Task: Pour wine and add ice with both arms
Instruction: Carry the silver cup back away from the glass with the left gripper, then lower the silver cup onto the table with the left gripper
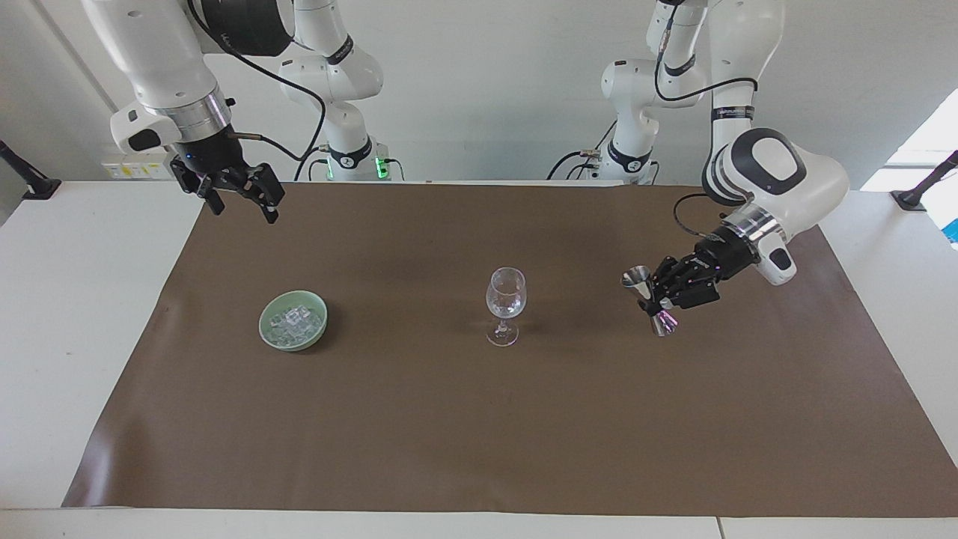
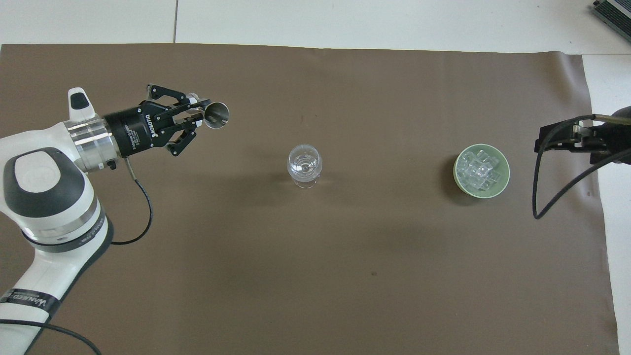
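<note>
Overhead view: right gripper (image 2: 567,139) half cut off at edge.

I'm seeing the glass (image 1: 506,305) standing mid-frame in the facing view, the bowl (image 1: 293,320) sitting at centre left with the ice (image 1: 296,321) lying in it, both on the mat (image 1: 479,419).

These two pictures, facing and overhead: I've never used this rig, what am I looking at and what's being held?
Two white robot arms work at a table covered with a brown mat. One picture faces them from across the table; the other looks down from above their own end. The left gripper is shut on a metal jigger, held above the mat toward the left arm's end. A stemmed glass stands mid-mat. A green bowl holds ice toward the right arm's end. The right gripper waits open and empty, raised above the mat's right-hand edge in the overhead picture.
</note>
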Robot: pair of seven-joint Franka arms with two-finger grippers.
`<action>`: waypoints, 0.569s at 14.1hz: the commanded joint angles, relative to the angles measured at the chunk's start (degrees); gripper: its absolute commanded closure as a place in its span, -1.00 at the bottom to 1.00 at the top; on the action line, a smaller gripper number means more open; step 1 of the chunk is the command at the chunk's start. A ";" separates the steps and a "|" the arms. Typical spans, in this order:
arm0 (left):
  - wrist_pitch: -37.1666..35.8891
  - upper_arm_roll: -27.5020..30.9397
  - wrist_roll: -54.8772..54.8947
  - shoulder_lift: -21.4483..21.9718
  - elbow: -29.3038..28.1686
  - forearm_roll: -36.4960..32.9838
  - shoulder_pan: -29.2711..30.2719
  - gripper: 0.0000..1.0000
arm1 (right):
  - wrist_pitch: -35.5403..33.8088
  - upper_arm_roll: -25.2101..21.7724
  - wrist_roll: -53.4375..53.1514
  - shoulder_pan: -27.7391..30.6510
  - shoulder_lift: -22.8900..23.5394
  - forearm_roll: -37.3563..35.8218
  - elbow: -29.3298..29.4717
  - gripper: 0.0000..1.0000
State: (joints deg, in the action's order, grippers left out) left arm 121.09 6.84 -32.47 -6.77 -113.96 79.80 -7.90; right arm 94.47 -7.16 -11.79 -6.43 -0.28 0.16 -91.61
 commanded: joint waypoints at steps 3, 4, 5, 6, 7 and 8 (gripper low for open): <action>-11.30 -0.69 -5.84 -6.23 3.65 -0.52 7.19 1.00 | -0.25 0.04 1.16 0.37 -1.22 1.33 -1.29 -1.00; -12.54 -0.78 -6.54 -7.28 3.74 -0.26 8.59 1.00 | -0.25 0.04 1.16 0.37 -1.22 1.33 -1.29 -1.00; -14.20 -0.78 -7.94 -8.33 4.00 0.44 9.65 1.00 | -0.25 0.04 1.16 0.37 -1.22 1.42 -1.29 -1.00; -15.26 -0.69 -8.39 -8.78 3.92 1.84 10.71 1.00 | -0.25 0.04 1.16 0.37 -1.22 1.33 -1.29 -1.00; -15.97 -0.78 -9.35 -9.22 3.57 2.64 11.67 1.00 | -0.25 0.04 1.24 0.37 -1.22 1.33 -1.29 -1.00; -16.59 -0.78 -10.32 -10.01 3.48 3.77 12.55 1.00 | -0.25 0.04 1.16 0.37 -1.22 1.33 -1.29 -1.00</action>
State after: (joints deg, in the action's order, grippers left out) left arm 107.16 6.74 -39.94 -15.00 -111.75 81.59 2.41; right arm 94.47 -7.16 -11.79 -6.43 -0.28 0.16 -91.61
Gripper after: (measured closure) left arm 0.780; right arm 0.000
